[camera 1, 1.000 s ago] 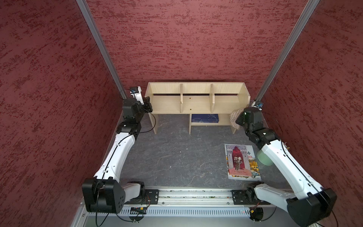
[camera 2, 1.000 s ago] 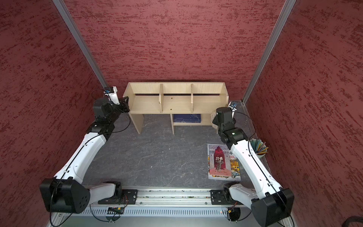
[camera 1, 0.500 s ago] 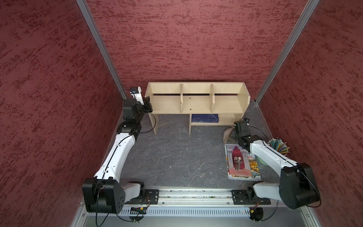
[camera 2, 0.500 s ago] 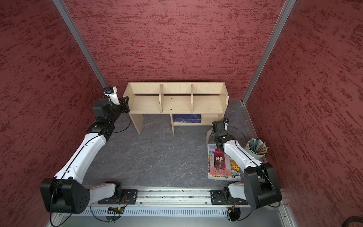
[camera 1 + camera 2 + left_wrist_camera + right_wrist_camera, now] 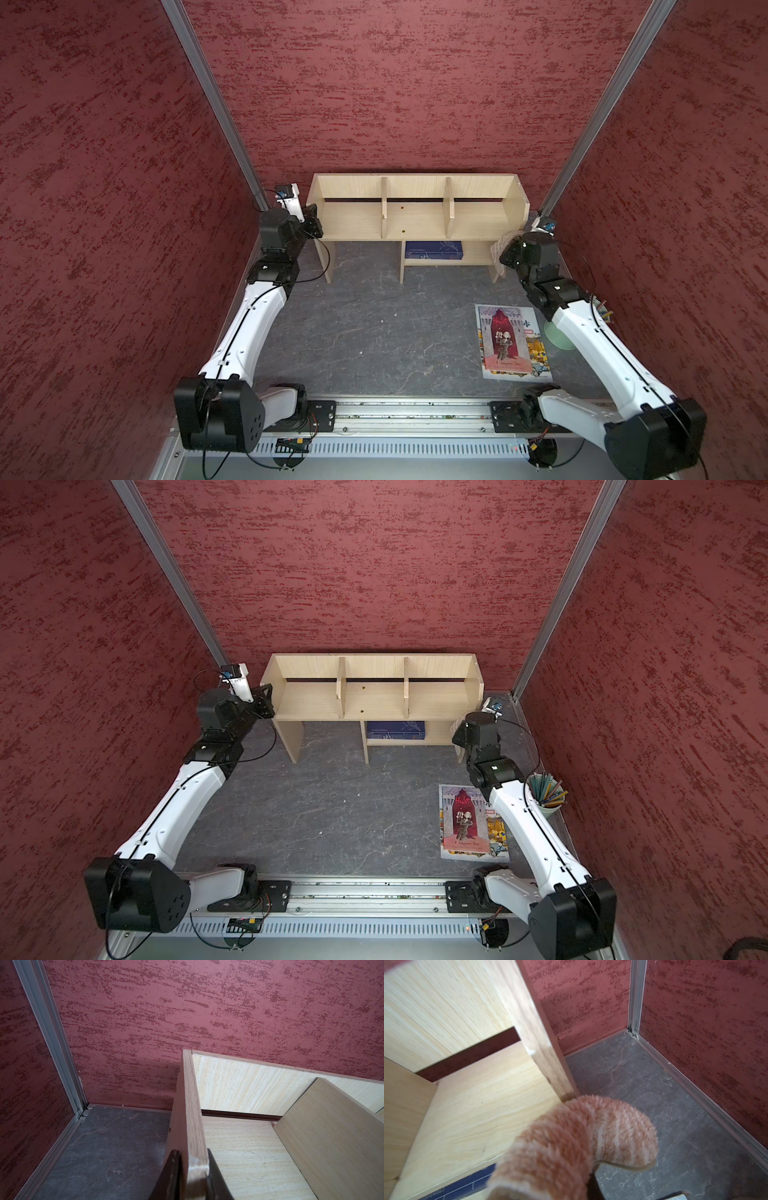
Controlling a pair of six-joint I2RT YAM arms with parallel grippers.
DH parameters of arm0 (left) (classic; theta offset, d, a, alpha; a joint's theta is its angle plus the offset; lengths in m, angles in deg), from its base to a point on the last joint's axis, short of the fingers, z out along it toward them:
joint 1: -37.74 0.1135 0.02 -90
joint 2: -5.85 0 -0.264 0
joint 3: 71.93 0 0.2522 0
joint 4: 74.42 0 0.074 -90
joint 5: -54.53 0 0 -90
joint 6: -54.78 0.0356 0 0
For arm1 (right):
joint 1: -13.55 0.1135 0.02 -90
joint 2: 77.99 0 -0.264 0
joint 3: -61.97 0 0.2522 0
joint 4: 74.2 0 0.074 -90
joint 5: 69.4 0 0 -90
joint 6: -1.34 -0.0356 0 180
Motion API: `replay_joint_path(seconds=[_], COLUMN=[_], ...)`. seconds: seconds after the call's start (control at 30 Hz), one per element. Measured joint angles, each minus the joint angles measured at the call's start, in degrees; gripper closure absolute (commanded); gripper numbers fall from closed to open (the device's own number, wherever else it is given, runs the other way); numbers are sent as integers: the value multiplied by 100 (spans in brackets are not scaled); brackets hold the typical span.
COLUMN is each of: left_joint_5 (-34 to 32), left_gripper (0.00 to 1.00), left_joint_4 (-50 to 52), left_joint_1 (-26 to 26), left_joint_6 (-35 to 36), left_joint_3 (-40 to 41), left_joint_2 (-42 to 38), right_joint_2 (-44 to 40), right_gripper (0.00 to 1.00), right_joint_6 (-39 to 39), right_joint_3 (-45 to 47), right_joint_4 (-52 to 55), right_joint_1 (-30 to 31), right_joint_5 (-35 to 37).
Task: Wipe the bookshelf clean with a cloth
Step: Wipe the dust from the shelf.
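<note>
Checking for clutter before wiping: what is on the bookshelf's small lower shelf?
A flat dark blue book or box lies on the lower shelf. The cloth and right arm are to the right of it, leaving its right end in view.

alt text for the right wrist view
A fluffy tan striped cloth, bunched, fills the foreground, close to the front corner of the end panel of the light-wood bookshelf. A blue book shows under the shelf board; grey floor and red walls lie beyond.

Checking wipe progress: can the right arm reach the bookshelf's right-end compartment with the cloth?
Probably yes: the right gripper holds the cloth at the open front of the bookshelf, whose right-end compartment looks empty.
</note>
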Motion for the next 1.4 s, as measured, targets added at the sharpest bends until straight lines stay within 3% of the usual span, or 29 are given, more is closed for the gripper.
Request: replay_joint_path(seconds=[0.3, 0.63, 0.97, 1.23, 1.4], left_joint_5=[-85, -136, -136, -138, -136], left_gripper=[100, 100, 100, 100, 100], left_joint_4=[-22, -85, -98, -146, -146], left_joint_1=[-39, -66, -68, -70, -70], left_joint_6=[0, 0, -2, -4, -4], left_joint_3=[11, 48, 57, 85, 85], left_joint_2=[0, -7, -9, -11, -11], right_joint_2=[861, 1182, 1364, 2612, 3150], right_gripper=[100, 100, 100, 100, 100], right_joint_6=[-330, -446, -664, -778, -772], right_joint_3=[1259, 1303, 778, -568, -1172], right_joint_4=[-363, -981, -1104, -1357, -1318], right_joint_1=[-127, 66, 1952, 3174, 3628], right_joint_5=[-260, -1106, -1132, -909, -887])
